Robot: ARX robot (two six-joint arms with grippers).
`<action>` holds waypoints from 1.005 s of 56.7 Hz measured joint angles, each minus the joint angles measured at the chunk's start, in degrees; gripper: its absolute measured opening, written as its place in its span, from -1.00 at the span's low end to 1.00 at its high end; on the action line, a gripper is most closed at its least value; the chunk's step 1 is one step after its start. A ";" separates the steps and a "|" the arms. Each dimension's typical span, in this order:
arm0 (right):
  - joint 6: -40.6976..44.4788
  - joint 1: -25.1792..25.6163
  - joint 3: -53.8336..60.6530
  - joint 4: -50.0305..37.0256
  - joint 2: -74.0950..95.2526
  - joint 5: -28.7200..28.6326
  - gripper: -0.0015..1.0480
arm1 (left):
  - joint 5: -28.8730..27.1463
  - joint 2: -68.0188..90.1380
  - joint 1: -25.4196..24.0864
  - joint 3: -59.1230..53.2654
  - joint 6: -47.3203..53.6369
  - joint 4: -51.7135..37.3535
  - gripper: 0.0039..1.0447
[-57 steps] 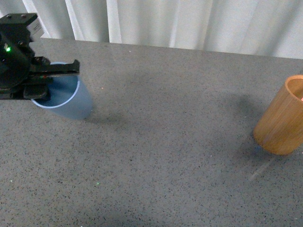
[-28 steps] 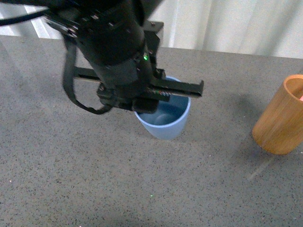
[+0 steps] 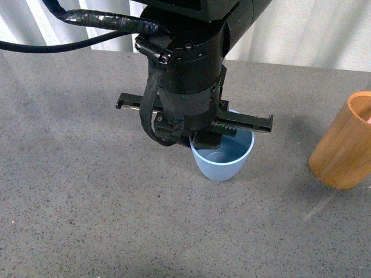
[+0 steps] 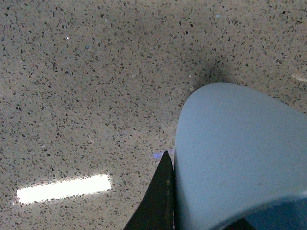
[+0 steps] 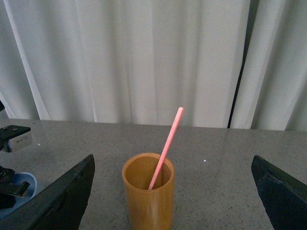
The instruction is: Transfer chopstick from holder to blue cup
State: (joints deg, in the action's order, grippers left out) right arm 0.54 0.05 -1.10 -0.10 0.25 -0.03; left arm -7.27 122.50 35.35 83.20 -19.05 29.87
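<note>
My left gripper (image 3: 215,139) is shut on the rim of the light-blue cup (image 3: 223,160), which stands near the middle of the grey table. In the left wrist view one dark finger (image 4: 160,201) presses against the cup's outer wall (image 4: 235,158). The orange-brown holder (image 3: 345,142) stands at the right edge of the front view. In the right wrist view the holder (image 5: 147,194) is upright with one pinkish chopstick (image 5: 166,146) leaning in it. My right gripper (image 5: 175,191) is open, its fingers (image 5: 60,199) wide on either side of the holder and short of it.
The grey speckled table (image 3: 87,202) runs back to white curtains (image 3: 290,29). The left arm's black body and cable (image 3: 185,63) hang over the table's middle. A bright light streak (image 4: 62,188) lies on the table beside the cup.
My left arm has carried the blue cup from the far left of the table to its middle, closer to the holder. The holder has not moved.
</note>
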 joint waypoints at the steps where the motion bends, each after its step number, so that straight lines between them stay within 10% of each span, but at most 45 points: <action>1: 0.00 0.00 0.00 0.00 0.00 0.00 0.81 | -0.09 0.31 0.02 0.31 -0.17 0.24 -0.94; 16: 0.00 0.00 0.00 0.00 0.00 0.00 0.81 | -0.31 1.09 0.17 1.27 -1.03 0.90 -0.91; 53: -0.02 0.00 0.00 0.00 0.00 0.00 0.81 | 0.39 -18.75 -6.51 -12.94 -0.83 -11.91 0.90; 57: 0.00 0.00 0.00 0.00 0.00 -0.02 0.81 | -0.66 -24.24 -8.98 -17.44 -0.57 -16.48 0.87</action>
State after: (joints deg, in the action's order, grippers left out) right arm 0.54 0.05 -1.10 -0.10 0.25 -0.05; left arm -7.92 98.26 26.37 65.76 -19.62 13.39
